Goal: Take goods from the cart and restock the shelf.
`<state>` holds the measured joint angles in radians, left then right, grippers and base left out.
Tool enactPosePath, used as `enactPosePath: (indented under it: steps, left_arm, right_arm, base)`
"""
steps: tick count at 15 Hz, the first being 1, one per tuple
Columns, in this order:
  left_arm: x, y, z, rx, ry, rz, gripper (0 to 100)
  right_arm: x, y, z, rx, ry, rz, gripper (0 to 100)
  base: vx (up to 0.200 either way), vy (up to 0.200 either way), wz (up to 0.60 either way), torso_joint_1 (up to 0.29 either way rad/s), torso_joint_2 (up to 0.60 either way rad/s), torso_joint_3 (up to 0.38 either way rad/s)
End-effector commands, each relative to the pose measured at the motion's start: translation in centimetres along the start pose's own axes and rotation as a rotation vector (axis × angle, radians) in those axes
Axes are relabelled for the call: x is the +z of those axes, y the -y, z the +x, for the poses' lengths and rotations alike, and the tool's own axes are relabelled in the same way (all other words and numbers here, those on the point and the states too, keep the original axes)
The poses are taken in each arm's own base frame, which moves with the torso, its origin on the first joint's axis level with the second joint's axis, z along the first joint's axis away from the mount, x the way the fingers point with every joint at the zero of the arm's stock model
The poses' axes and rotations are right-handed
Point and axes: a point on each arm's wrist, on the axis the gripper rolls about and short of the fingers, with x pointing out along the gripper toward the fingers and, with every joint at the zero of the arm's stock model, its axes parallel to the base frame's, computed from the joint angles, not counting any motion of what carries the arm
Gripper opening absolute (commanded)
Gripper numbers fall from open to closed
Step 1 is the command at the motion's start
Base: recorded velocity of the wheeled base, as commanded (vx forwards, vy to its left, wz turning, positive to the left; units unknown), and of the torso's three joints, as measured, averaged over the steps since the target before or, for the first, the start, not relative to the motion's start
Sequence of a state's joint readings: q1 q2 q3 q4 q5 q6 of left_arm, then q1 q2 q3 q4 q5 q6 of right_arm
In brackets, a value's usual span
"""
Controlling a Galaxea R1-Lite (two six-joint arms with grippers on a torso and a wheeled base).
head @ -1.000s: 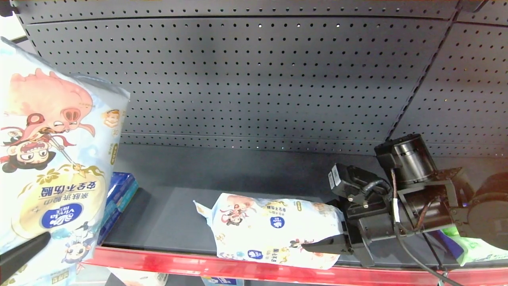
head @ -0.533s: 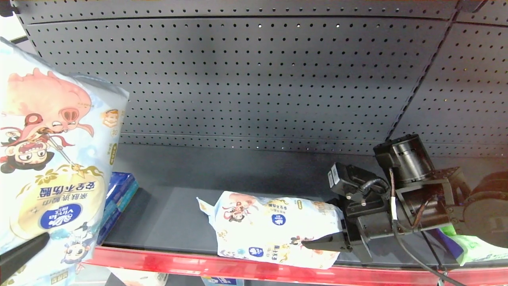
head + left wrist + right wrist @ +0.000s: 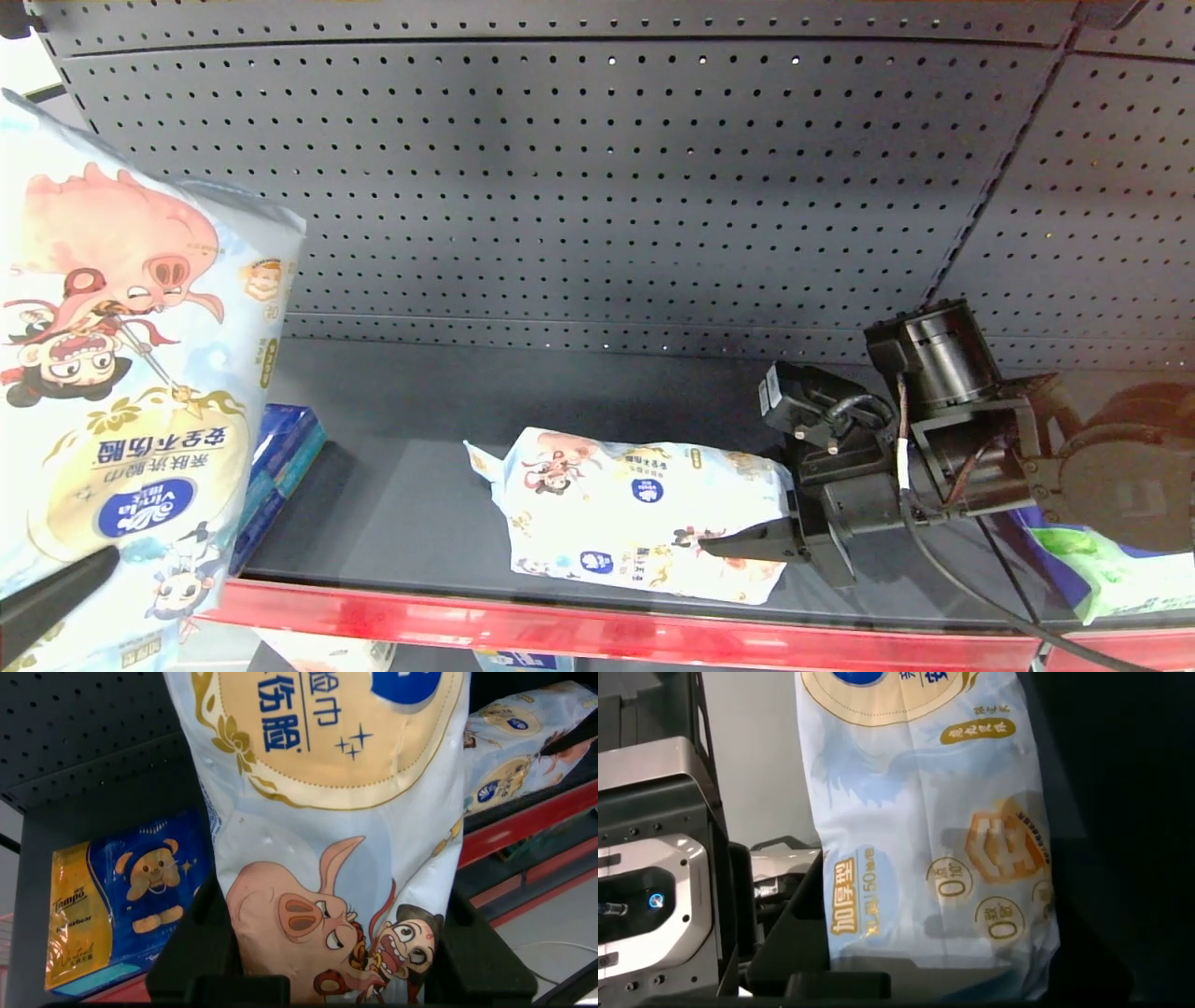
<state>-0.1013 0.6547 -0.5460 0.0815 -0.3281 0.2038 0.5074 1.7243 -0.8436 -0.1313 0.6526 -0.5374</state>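
Now the right gripper (image 3: 752,539), pinching one end of the tissue pack (image 3: 625,509), has slid it deeper onto the shelf (image 3: 401,504). The pack no longer overhangs the red front lip (image 3: 560,633) and lies flat, wholly on the board. It looks nearly placed, with release probably next. The left gripper (image 3: 336,966) clamps a second pack (image 3: 121,373), held up at the shelf's left. Both wrappers carry cartoon figures and Chinese lettering.
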Motion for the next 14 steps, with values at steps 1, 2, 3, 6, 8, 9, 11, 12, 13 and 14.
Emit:
enactPosePath:
  steps: [1,2,3,6,8,9,11,12,13,14]
  left_arm:
    - [0.0,0.0,0.0,0.0,0.001,0.001,0]
    - [0.0,0.0,0.0,0.0,0.001,0.001,0]
    - [0.0,0.0,0.0,0.0,0.001,0.001,0]
    - [-0.1,0.0,-0.1,-0.001,0.002,0.001,0]
    - [0.0,0.0,-0.1,-0.001,0.003,0.001,0]
    - [0.0,0.0,-0.1,-0.003,0.003,0.001,0]
    - [0.0,0.1,-0.1,-0.002,0.005,0.002,0]
    - [0.0,0.1,-0.1,-0.002,0.005,0.002,0]
    - [0.0,0.1,-0.1,-0.002,0.005,0.002,0]
    - [0.0,0.1,-0.1,-0.002,0.005,0.002,0]
  right_arm:
    - [-0.8,-0.6,0.0,0.018,-0.021,-0.005,0]
    - [-1.0,-1.1,-0.1,0.027,-0.026,-0.009,0]
    - [-1.2,-1.5,-0.2,0.036,-0.029,-0.01,0]
    - [-1.8,-2.3,-0.7,0.045,-0.036,-0.002,0]
    - [-1.7,-2.3,-0.7,0.046,-0.033,-0.004,0]
    - [-1.7,-2.3,-0.7,0.048,-0.032,-0.006,0]
    - [-1.8,-2.2,-0.5,0.049,-0.036,-0.003,0]
    - [-1.7,-2.1,-0.5,0.048,-0.037,-0.008,0]
    - [-1.8,-2.0,-0.3,0.048,-0.04,-0.017,0]
    - [-1.7,-1.8,-0.1,0.047,-0.038,-0.028,0]
  base:
    - [0.0,0.0,0.0,0.0,0.0,0.0]
    - [0.0,0.0,0.0,0.0,0.0,0.0]
    - [0.0,0.0,0.0,0.0,0.0,0.0]
    - [0.0,0.0,0.0,0.0,0.0,0.0]
    - [0.0,0.0,0.0,0.0,0.0,0.0]
    - [0.0,0.0,0.0,0.0,0.0,0.0]
    - [0.0,0.0,0.0,0.0,0.0,0.0]
    - [0.0,0.0,0.0,0.0,0.0,0.0]
    - [0.0,0.0,0.0,0.0,0.0,0.0]
    - [0.0,0.0,0.0,0.0,0.0,0.0]
